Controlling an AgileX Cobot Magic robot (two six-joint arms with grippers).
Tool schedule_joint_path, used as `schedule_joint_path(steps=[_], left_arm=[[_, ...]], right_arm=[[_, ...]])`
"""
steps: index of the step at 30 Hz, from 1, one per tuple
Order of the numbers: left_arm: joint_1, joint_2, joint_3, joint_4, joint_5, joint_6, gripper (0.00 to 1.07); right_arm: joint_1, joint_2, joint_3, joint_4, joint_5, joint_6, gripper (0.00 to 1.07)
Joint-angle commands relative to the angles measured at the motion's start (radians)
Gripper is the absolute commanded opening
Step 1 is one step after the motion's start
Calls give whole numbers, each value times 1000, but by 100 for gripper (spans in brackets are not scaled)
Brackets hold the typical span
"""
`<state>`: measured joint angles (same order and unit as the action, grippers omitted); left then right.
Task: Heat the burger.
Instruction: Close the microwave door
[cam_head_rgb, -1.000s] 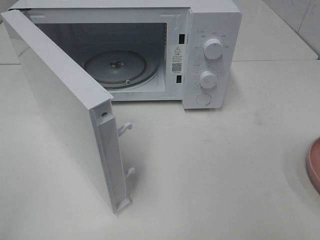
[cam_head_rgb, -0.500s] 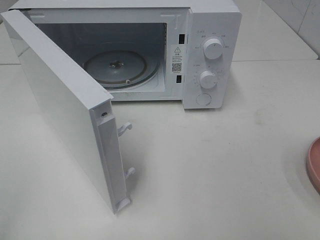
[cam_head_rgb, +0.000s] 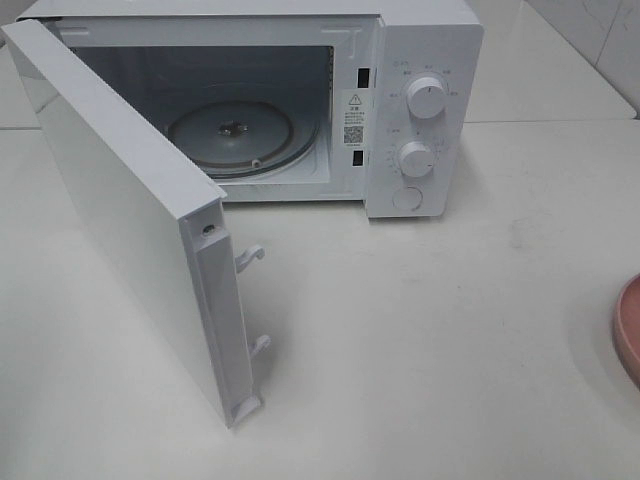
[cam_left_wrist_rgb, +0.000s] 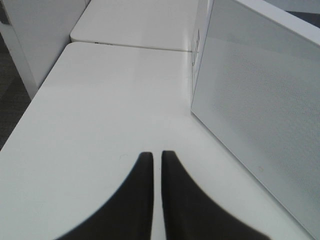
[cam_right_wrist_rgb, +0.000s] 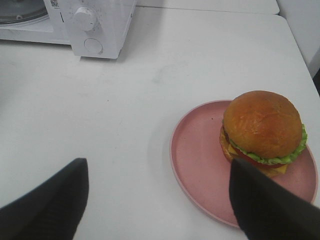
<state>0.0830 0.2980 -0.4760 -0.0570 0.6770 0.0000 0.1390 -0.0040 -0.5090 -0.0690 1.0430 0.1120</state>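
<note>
Judging from how things lie, only the opening step of heating is done: the white microwave oven (cam_head_rgb: 300, 100) stands with its white hinged door (cam_head_rgb: 130, 220) swung wide toward the front, and the round glass turntable (cam_head_rgb: 232, 135) inside is bare. The small round burger (cam_right_wrist_rgb: 262, 131), with its golden-brown domed bun, green lettuce edge and dark filling, sits on the round pink plate (cam_right_wrist_rgb: 200, 160) on the white tabletop (cam_head_rgb: 450, 330), well apart from the oven and off to its control-panel side; in the high view only the plate's rim shows at the edge. What is left, by this reading, is to lift the burger, set it in the cavity, shut the door and turn a dial. The right claw (cam_right_wrist_rgb: 157, 200) hovers near the plate with its dark fingers wide apart, holding nothing. The left claw (cam_left_wrist_rgb: 152, 200) has its fingers drawn together on nothing, beside the outer face of the open door. Nothing lies on the tabletop between plate and oven mouth, though the projecting door narrows the approach from one side.
</note>
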Motion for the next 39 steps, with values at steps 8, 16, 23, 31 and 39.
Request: schedule_joint_path(steps=[8, 16, 23, 31, 39], left_arm=[[-4, 128, 149, -24, -452, 0, 0], [-4, 272, 267, -20, -843, 0, 0], [-4, 404, 313, 27, -1069, -12, 0], [-4, 675, 313, 219, -1263, -194, 0], [-4, 874, 282, 436, -1432, -318, 0]], right_arm=[[-7, -26, 3, 4, -6, -8, 75], [-7, -26, 3, 4, -6, -8, 75], [-7, -26, 3, 4, -6, -8, 75], [-7, -26, 3, 4, -6, -8, 75], [-7, -26, 3, 4, -6, -8, 75]])
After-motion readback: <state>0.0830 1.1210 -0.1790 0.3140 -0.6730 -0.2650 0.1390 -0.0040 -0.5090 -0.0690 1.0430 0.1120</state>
